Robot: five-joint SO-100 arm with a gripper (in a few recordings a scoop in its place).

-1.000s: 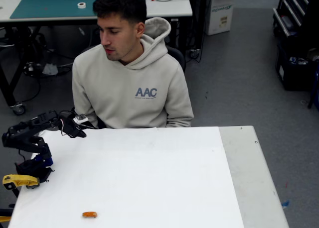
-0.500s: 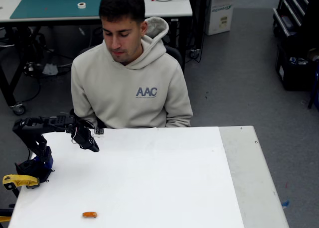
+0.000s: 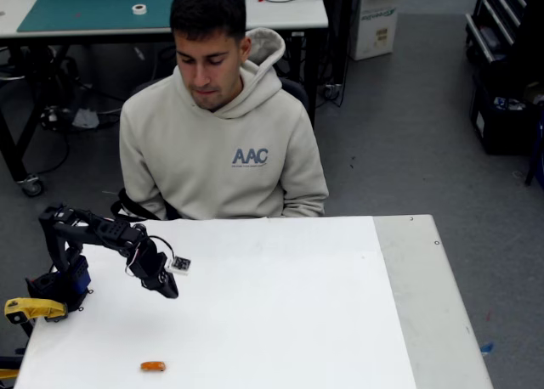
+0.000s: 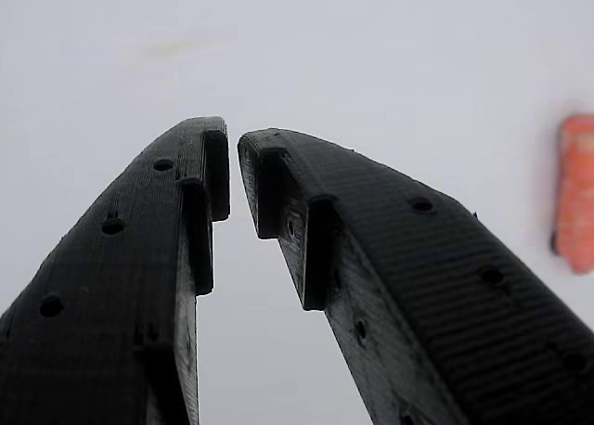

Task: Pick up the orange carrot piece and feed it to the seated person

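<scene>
With its black tool [image 4: 232, 170] nearly closed and empty, well short of the small orange carrot piece [image 3: 153, 366] lying near the white worktop's [image 3: 280, 312] front edge, a descent without spreading could shove the stub away.

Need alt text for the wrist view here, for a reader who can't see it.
Two black end effector fingers point at a white table, tips almost touching with nothing between them. The orange carrot piece lies on the table at the right edge.
</scene>
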